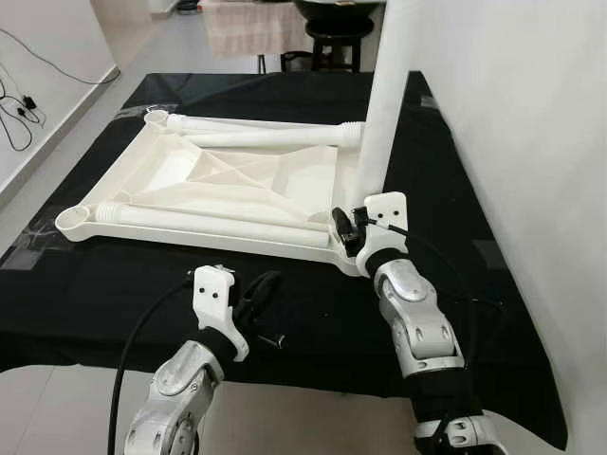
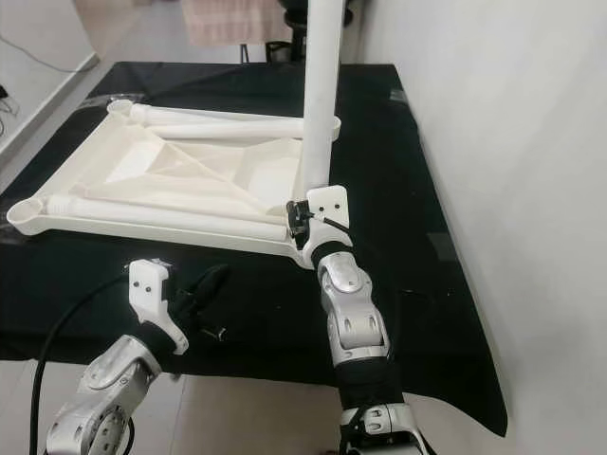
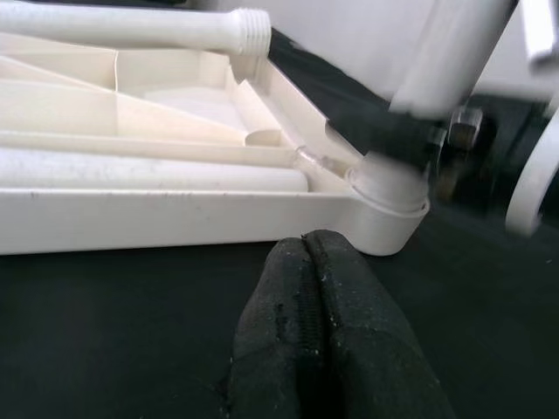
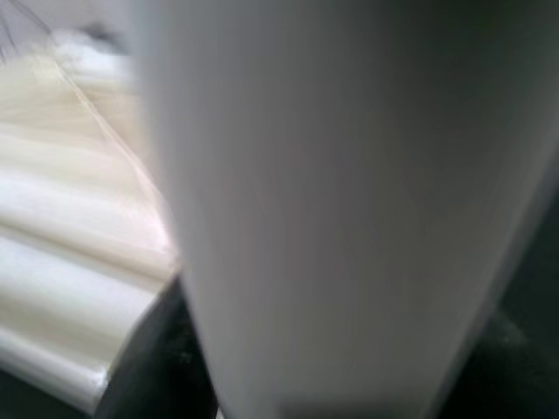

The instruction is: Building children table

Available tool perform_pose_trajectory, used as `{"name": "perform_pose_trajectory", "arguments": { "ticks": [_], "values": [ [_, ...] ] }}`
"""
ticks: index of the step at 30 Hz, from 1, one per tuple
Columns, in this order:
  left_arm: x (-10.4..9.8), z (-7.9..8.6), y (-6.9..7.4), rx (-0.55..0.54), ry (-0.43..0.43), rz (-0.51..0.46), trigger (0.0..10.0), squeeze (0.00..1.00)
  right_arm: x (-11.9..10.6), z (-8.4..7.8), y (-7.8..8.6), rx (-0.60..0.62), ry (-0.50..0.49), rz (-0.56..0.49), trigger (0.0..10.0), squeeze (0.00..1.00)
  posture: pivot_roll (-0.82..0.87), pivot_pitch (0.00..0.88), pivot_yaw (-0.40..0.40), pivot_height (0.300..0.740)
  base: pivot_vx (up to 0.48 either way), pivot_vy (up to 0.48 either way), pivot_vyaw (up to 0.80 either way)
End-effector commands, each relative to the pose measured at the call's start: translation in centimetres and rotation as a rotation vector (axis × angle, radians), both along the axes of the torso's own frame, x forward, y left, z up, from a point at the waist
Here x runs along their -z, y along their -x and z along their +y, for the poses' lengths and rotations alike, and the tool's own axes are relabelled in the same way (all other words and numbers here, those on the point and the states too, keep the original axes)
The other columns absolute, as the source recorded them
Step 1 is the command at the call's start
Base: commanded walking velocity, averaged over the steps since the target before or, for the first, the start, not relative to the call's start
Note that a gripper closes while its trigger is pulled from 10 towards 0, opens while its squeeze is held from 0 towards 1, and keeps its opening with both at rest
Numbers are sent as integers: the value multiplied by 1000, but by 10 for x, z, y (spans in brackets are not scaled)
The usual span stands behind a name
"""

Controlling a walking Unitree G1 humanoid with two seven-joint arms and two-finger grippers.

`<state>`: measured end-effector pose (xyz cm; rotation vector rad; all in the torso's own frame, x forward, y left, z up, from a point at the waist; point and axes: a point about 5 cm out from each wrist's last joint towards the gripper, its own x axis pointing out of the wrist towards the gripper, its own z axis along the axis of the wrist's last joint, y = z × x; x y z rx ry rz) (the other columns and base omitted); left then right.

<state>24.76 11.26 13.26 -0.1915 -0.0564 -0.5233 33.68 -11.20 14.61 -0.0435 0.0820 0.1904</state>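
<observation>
- White plastic tabletop (image 1: 228,185) lies upside down on a black-covered table (image 1: 455,284), ribbed underside facing up.
- One white table leg (image 1: 389,95) stands upright in the near right corner socket (image 3: 389,196) of the tabletop.
- Right gripper (image 1: 349,227) is at the base of that leg, fingers open around it, not yet gripping; the right wrist view is blurred, with the leg right up against the camera.
- Three loose legs lie inside the tray: one along the near edge (image 1: 204,220), two along the far edge (image 1: 266,133), threaded ends visible.
- Left gripper (image 1: 258,292) hovers over the black cloth, just in front of the tabletop's near edge, fingers pressed together and empty.
- A small metal part of the left gripper shows against the cloth.
- White wall (image 1: 531,142) sits close along the table's right side.
- Dark stool (image 1: 334,43) stands beyond the far edge.
- Cables (image 1: 24,104) hang against the white wall to the left.
</observation>
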Motion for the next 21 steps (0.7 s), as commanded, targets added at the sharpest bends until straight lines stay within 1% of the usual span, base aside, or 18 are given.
{"name": "perform_pose_trajectory", "arguments": {
  "ticks": [1, 2, 3, 4, 5, 6, 8, 10, 13, 14, 15, 16, 17, 19, 20, 21],
  "values": [
    [6, 2, 1, 5, -10, 27, 10000, 0, -4, 3, -2, -42, -9, -1, 10000, 1000, 74, 104, 10, 740, 0, 0, 0],
    [6, 2, 1, 7, -10, 27, 10000, 0, -13, 3, -6, -115, -43, -36, 10000, 306, 74, 107, 11, 740, 0, 0, 0],
    [6, 2, 1, 7, -10, 27, 10000, 0, -13, 3, -6, -115, -43, -36, 10000, 306, 74, 107, 11, 740, 0, 0, 0],
    [6, 1, 1, 8, -10, 27, 10000, 0, -20, 3, -9, -165, -69, -59, 10000, 306, 74, 107, 11, 740, 0, 0, 0],
    [6, 1, 1, 9, -10, 27, 10000, 0, -28, 3, -12, -261, -78, -90, 10000, 0, 75, 109, 10, 740, 0, 0, 0],
    [6, 1, 1, 9, -10, 26, 10000, 0, -35, 0, -15, -369, -51, -106, 10000, 0, 77, 111, 10, 740, 0, 0, 0],
    [6, 0, 1, 8, -9, 25, 10000, 0, -39, -9, -20, -493, 13, -101, 10000, 0, 79, 115, 7, 740, 0, 0, 0],
    [5, 0, 1, 7, -9, 24, 10000, 0, -40, -16, -23, -527, 28, -85, 10000, 0, 79, 115, 7, 740, 0, 0, 0],
    [5, -1, 2, 7, -7, 22, 10000, 0, -42, -27, -31, -571, 80, -60, 10000, 0, 78, 121, 3, 740, 0, 0, 0],
    [5, -1, 2, 6, -5, 21, 10000, 0, -43, -31, -35, -573, 92, -54, 9686, 0, 77, 126, 4, 740, 0, 0, 0],
    [5, -1, 2, 6, -5, 21, 10000, 0, -43, -31, -35, -573, 92, -54, 9686, 0, 77, 126, 4, 740, 0, 0, 0],
    [4, -2, 2, 6, -3, 20, 10000, 0, -47, -34, -40, -584, 76, -50, 0, 0, 75, 132, 2, 740, 0, 0, 0],
    [4, -3, 2, 6, -3, 19, 10000, 0, -48, -34, -41, -594, 60, -50, 0, 0, 75, 132, 2, 740, 0, 0, 0],
    [4, -3, 2, 6, -3, 19, 10000, 0, -48, -34, -41, -594, 60, -50, 0, 0, 75, 132, 2, 740, 0, 0, 0],
    [3, -4, 3, 5, -1, 17, 10000, 0, -51, -34, -42, -641, 46, -42, 0, 0, 66, 140, 2, 740, 0, 0, 0],
    [3, -4, 3, 5, -1, 17, 10000, 0, -51, -34, -42, -641, 46, -42, 0, 0, 66, 140, 2, 740, 0, 0, 0]
  ]
}}
